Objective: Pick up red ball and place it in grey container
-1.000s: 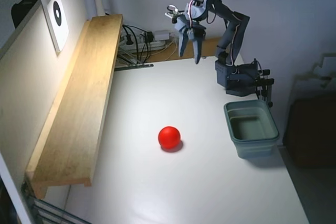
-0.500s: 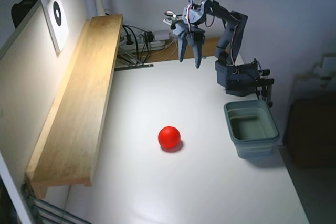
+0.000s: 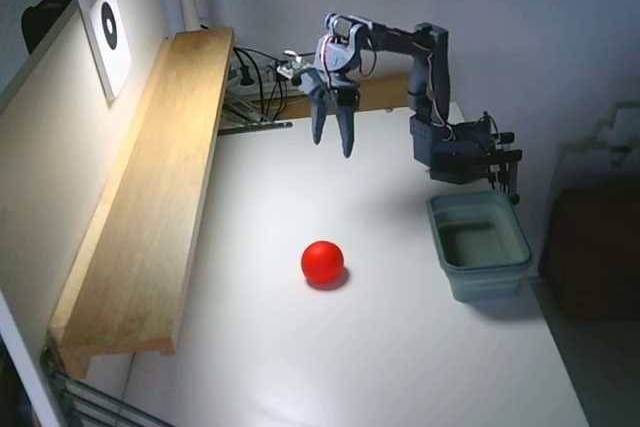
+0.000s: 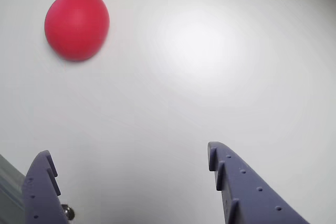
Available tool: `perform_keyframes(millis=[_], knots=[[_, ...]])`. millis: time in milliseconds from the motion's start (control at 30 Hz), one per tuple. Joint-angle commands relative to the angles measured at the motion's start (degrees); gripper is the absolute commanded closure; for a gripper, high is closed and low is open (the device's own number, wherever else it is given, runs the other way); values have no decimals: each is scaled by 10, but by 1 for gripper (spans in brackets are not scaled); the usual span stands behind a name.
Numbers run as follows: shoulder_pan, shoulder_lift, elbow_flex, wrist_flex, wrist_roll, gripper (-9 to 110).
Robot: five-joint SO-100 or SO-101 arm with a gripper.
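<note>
The red ball (image 3: 322,261) lies on the white table near its middle. In the wrist view the ball (image 4: 77,24) sits at the upper left. The grey container (image 3: 479,244) stands at the right side of the table, upright and empty. My gripper (image 3: 333,144) hangs in the air behind the ball, pointing down, well above the table. Its two fingers are spread apart with nothing between them. In the wrist view the gripper (image 4: 128,156) shows at the bottom edge, with bare table between the fingertips.
A long wooden shelf (image 3: 150,197) runs along the left side of the table. Cables (image 3: 255,87) lie at the back. The arm's base (image 3: 455,152) is clamped at the back right, just behind the container. The table's right edge drops off beside the container.
</note>
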Motion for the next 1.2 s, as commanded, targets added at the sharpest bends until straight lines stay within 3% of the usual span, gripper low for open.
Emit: perform_keyframes(millis=[0, 267, 1167], knots=[[-10, -45, -85, 5, 2, 63], [-58, -61, -103, 7, 2, 63], [-75, -128, -187, 24, 2, 63]])
